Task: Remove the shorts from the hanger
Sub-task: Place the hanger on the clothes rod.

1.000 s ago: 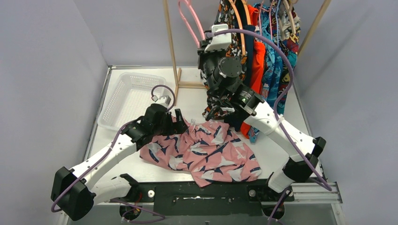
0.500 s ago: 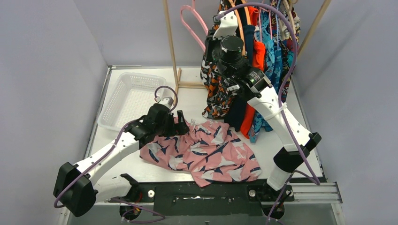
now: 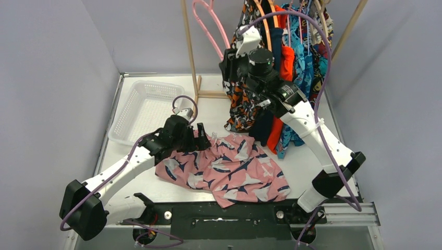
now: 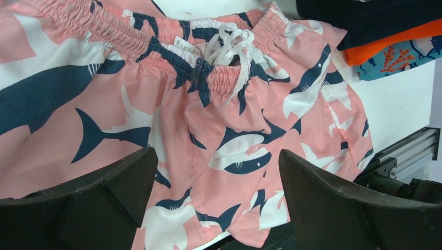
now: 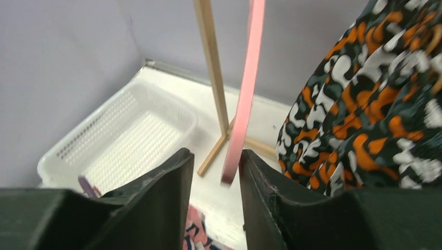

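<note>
Pink shark-print shorts (image 3: 234,169) are spread on the table (image 3: 208,112). The left gripper (image 4: 216,161) is held wide open over them, empty. Only the right wrist view shows the right gripper (image 5: 216,156) narrowly parted, with the pink hanger (image 5: 245,88) just beyond it, ungripped.

Overhead and left-wrist views both look down on pink shorts (image 3: 234,167).

Pink hanger (image 5: 245,88) (wooden post (image 5: 212,67) beside) ahead of right fingers (image 5: 156,208)
</note>
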